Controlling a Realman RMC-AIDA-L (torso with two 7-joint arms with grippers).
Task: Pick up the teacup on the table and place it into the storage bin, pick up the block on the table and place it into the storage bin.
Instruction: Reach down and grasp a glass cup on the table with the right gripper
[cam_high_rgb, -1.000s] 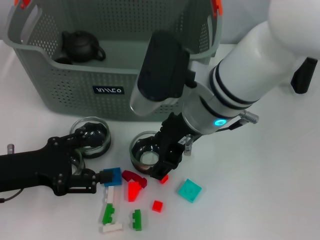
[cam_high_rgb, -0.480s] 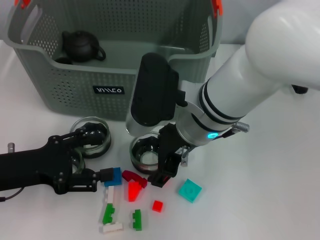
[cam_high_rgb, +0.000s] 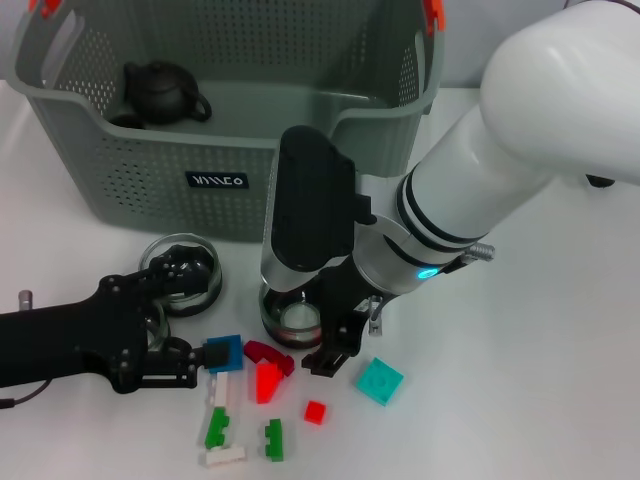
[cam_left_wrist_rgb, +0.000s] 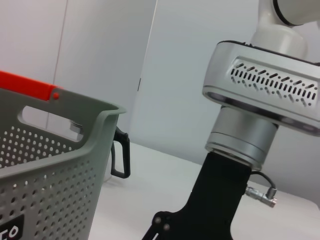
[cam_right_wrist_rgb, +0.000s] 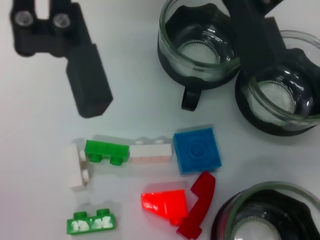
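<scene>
The right pincer (cam_high_rgb: 335, 335) is sinking, fingers spread, over the glass teacup (cam_high_rgb: 287, 312) (still on the desk (cam_high_rgb: 540, 350)), readying a grasp.

A small black label (cam_high_rgb: 218, 181) with white letters sits on the near wall of the grey-green perforated storage bin (cam_high_rgb: 130, 170), toward the left of the scene. The letters are stylised and cannot be read with certainty; they look like a short brand word of about five characters. In the left wrist view, a corner of the same label shows at the edge of the picture, with only a fragment resembling "O" visible. No other text, numbers or signs can be read anywhere.
</scene>
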